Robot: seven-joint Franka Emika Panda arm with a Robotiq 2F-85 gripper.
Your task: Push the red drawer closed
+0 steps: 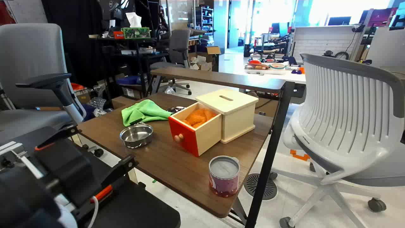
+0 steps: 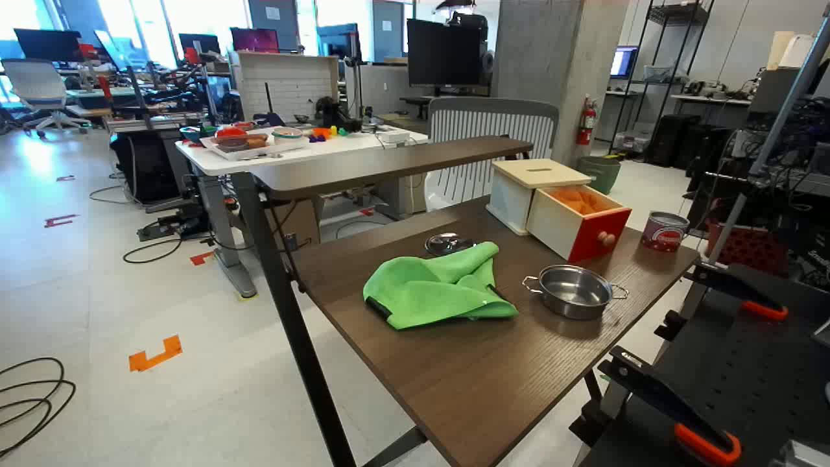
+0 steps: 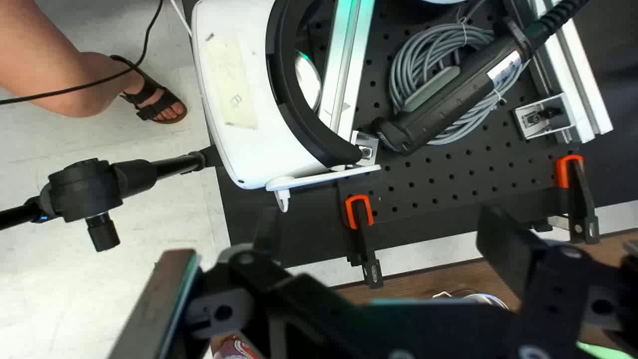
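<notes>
The red drawer (image 1: 185, 137) is pulled well out of the pale beige wooden box (image 1: 240, 118) on the brown table. Its red front with a round wooden knob also shows in an exterior view (image 2: 600, 235). A fluffy orange thing (image 1: 199, 117) lies inside the drawer. The box (image 2: 512, 201) stands upright with a slot in its lid. My gripper (image 3: 380, 219) shows only in the wrist view. Its fingers are wide apart with nothing held between them, above the black pegboard's edge and the table's edge. The drawer is out of the wrist view.
A pinkish cup (image 1: 224, 175) stands near the drawer's front. A metal pot (image 1: 136, 135) and a green cloth (image 2: 441, 285) lie on the table, with a shiny lid (image 2: 447, 243). Orange-tipped clamps (image 3: 360, 212) and a white headset (image 3: 244, 94) are on the pegboard. A raised shelf (image 1: 218, 77) runs behind.
</notes>
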